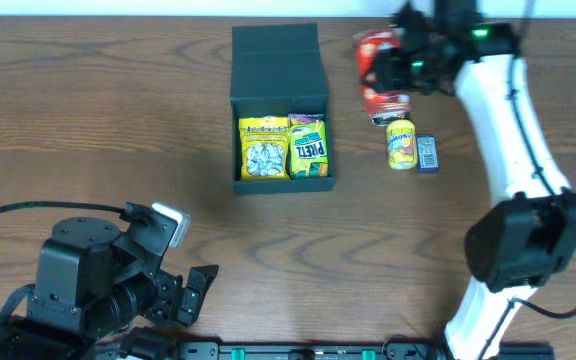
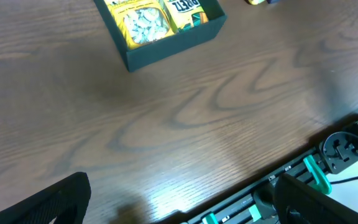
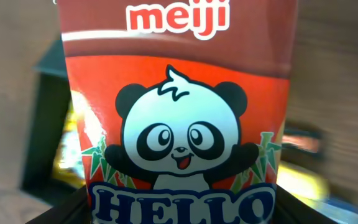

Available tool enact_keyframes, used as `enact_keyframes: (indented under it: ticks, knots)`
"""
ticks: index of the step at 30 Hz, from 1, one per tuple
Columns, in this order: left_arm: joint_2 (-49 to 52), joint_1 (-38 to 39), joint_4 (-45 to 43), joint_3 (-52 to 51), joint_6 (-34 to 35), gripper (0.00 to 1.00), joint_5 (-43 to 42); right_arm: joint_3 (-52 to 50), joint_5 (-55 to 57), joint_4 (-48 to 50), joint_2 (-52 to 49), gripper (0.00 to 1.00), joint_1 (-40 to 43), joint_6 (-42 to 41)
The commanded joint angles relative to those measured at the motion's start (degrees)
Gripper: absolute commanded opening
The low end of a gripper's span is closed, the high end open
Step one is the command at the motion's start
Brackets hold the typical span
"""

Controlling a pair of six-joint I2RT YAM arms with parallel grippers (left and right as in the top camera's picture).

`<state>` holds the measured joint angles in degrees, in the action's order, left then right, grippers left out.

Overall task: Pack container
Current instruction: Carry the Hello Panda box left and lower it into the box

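Left gripper [image 2: 182,193]: nearest the table's front edge, on the left side, jaws spread wide with nothing between them, hovering over bare wood.
Left fingers [image 2: 61,202]: dark, at the two lower corners of the left wrist view, well apart.
Table [image 1: 118,120]: brown wood grain, bearing everything in shot.
Box [image 1: 283,184]: dark teal, mid-table, well beyond the left gripper, open on top, its near corner showing at the upper edge of the left wrist view.
Seed pack [image 1: 263,148]: yellow, lying in the box's near half, left side, touching its neighbour.
Pretzel pack [image 1: 308,146]: green and yellow, in the same near half, right side, against the box's right wall.
Lid [image 1: 276,60]: flap thrown back on the box's far side; upright or flat, impossible to tell from above.
Can [image 1: 400,143]: small, yellow, right of the box and apart from it.
Blue pack [image 1: 427,154]: small, just beside the can's right side.
Right gripper [image 1: 386,72]: far right of the table, beyond the can, closed on the panda pack.
Panda pack [image 3: 179,124]: red, lettered "meiji" and "HELLO", cartoon panda on its face, filling the right wrist view, outside the box and right of its far end.
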<state>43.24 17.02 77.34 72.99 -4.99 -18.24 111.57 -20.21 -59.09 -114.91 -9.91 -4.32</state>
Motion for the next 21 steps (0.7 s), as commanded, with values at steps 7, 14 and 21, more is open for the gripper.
enact_keyframes:
  ticks: [7,14,21]
  knots:
    - [-0.2,-0.1,0.0,0.0,-1.0,0.95,-0.2,0.9,16.5,1.9,-1.3,0.64,-16.6,-15.7]
    - [-0.2,-0.1,0.0,0.0,-1.0,0.95,-0.2,0.8,23.9,1.3,-7.3,0.64,-22.8,-25.0]
    - [-0.2,-0.1,0.0,0.0,-1.0,0.95,-0.2,0.8,25.6,0.1,-12.1,0.64,-22.9,-26.5]
